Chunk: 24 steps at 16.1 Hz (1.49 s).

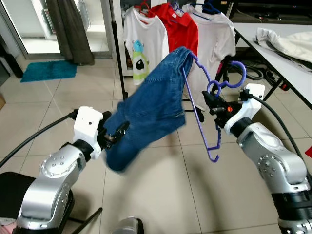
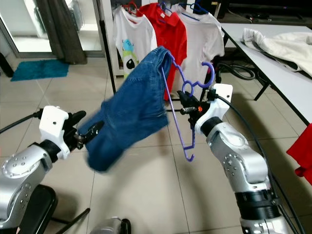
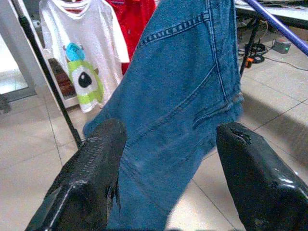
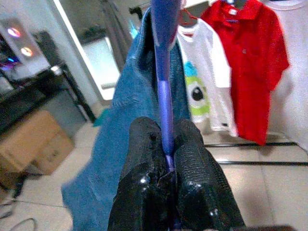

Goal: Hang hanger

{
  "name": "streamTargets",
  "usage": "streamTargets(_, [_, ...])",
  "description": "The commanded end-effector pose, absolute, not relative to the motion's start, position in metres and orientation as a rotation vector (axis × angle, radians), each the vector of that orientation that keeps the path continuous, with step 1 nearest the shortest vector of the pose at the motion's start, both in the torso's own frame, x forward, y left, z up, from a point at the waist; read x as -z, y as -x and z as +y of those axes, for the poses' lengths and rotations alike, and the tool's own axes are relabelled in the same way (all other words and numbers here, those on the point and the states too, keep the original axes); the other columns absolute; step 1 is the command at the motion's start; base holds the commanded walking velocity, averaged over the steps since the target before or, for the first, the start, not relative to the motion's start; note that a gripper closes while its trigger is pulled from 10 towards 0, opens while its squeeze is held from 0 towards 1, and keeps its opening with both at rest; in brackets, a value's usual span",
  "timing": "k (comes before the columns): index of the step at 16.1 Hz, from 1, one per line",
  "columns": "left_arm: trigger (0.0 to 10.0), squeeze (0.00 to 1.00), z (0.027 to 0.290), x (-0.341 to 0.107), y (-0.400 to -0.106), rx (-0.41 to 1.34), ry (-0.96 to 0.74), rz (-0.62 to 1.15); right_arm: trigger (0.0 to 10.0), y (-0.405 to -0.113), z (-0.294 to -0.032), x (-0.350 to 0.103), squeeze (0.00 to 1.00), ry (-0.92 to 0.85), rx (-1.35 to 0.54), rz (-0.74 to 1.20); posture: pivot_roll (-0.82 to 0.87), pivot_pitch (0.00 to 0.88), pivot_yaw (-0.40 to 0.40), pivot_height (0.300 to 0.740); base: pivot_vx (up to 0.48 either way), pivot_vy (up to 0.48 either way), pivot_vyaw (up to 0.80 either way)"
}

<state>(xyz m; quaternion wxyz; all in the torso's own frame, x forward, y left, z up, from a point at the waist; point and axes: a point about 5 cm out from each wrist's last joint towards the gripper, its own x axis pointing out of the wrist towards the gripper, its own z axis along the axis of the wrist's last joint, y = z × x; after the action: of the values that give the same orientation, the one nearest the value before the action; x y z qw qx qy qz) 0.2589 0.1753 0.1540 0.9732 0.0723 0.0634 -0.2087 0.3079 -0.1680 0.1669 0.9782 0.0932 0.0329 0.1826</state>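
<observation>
A purple plastic hanger [image 1: 201, 109] carries blue jeans [image 1: 151, 107] draped over its upper end. My right gripper [image 1: 212, 105] is shut on the hanger near its hook, and in the right wrist view the fingers [image 4: 192, 173] pinch the purple bar [image 4: 163, 96]. My left gripper [image 1: 116, 134] is open at the lower end of the jeans, its fingers [image 3: 91, 173] spread on either side of the denim [image 3: 187, 96]. Behind stands a clothes rack [image 1: 116, 44] with a white printed T-shirt [image 1: 141, 44], a red shirt [image 1: 178, 27] and a white shirt [image 1: 212, 34].
A white table [image 1: 282, 58] with a pale garment [image 1: 287, 41] runs along the right. Cables lie under it near the rack. A teal mat [image 1: 48, 69] and a dark curtain [image 1: 70, 29] are at the back left. The floor is tiled.
</observation>
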Motion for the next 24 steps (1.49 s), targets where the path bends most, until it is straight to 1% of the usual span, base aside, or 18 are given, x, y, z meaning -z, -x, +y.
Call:
streamTargets(1, [10.0, 0.00, 0.172, -0.148, -0.261, 0.408, -0.165, 0.154, 10.0, -0.310, -0.178, -0.171, 0.00, -0.143, -0.304, 0.029, 0.09, 0.025, -0.018, 0.740, 0.000, 0.000, 0.00])
streamTargets(2, [10.0, 0.00, 0.163, -0.141, -0.263, 0.389, -0.169, 0.141, 10.0, -0.305, -0.181, -0.162, 0.00, -0.086, -0.268, 0.049, 0.08, 0.022, -0.014, 0.740, 0.000, 0.000, 0.00])
streamTargets(3, [10.0, 0.00, 0.159, -0.139, -0.264, 0.381, -0.163, 0.129, 10.0, -0.303, -0.181, -0.159, 0.00, -0.072, -0.258, 0.054, 0.08, 0.022, -0.013, 0.740, 0.000, 0.000, 0.00])
streamTargets(4, [10.0, 0.00, 0.157, -0.136, -0.266, 0.362, -0.120, 0.137, 10.0, -0.301, -0.182, -0.156, 0.00, -0.071, -0.247, 0.059, 0.06, 0.022, -0.007, 0.740, 0.000, 0.000, 0.00])
streamTargets(5, [10.0, 0.00, 0.150, -0.133, -0.273, 0.329, -0.081, 0.137, 10.0, -0.298, -0.186, -0.153, 0.00, -0.110, -0.198, 0.057, 0.05, 0.023, -0.003, 0.740, 0.000, 0.000, 0.00])
streamTargets(8, [10.0, 0.00, 0.141, -0.135, -0.281, 0.349, -0.099, 0.124, 10.0, -0.301, -0.183, -0.158, 0.00, -0.113, -0.211, 0.015, 0.03, 0.016, 0.013, 0.740, 0.000, -0.406, 0.00])
streamTargets(13, [10.0, 0.00, 0.142, -0.137, -0.290, 0.339, -0.133, 0.103, 10.0, -0.307, -0.177, -0.168, 0.00, -0.084, -0.248, -0.028, 0.02, 0.013, 0.013, 0.740, 0.000, -0.473, 0.00])
streamTargets(16, [10.0, 0.00, 0.150, -0.146, -0.288, 0.392, -0.136, 0.073, 10.0, -0.308, -0.172, -0.173, 0.00, -0.082, -0.295, -0.049, 0.03, 0.013, -0.003, 0.740, 0.000, 0.000, 0.00])
streamTargets(17, [10.0, 1.00, 0.159, -0.154, -0.288, 0.439, -0.108, 0.058, 10.0, -0.308, -0.172, -0.175, 0.00, -0.077, -0.316, -0.056, 0.04, 0.013, -0.006, 0.740, 0.000, 0.000, 0.00])
streamTargets(18, [10.0, 1.00, 0.164, -0.158, -0.288, 0.452, -0.098, 0.056, 10.0, -0.309, -0.172, -0.176, 0.00, -0.075, -0.327, -0.059, 0.04, 0.013, -0.006, 0.740, 0.000, 0.000, 0.00])
streamTargets(21, [10.0, 1.00, 0.187, -0.187, -0.294, 0.579, -0.166, 0.017, 10.0, -0.311, -0.171, -0.181, 0.00, -0.078, -0.387, -0.080, 0.05, 0.011, -0.011, 0.740, 0.000, 0.000, 0.00])
streamTargets(24, [10.0, 1.00, 0.195, -0.200, -0.300, 0.648, -0.195, 0.007, 10.0, -0.314, -0.171, -0.184, 0.00, -0.068, -0.414, -0.090, 0.05, 0.007, -0.010, 0.740, 0.000, 0.000, 0.00])
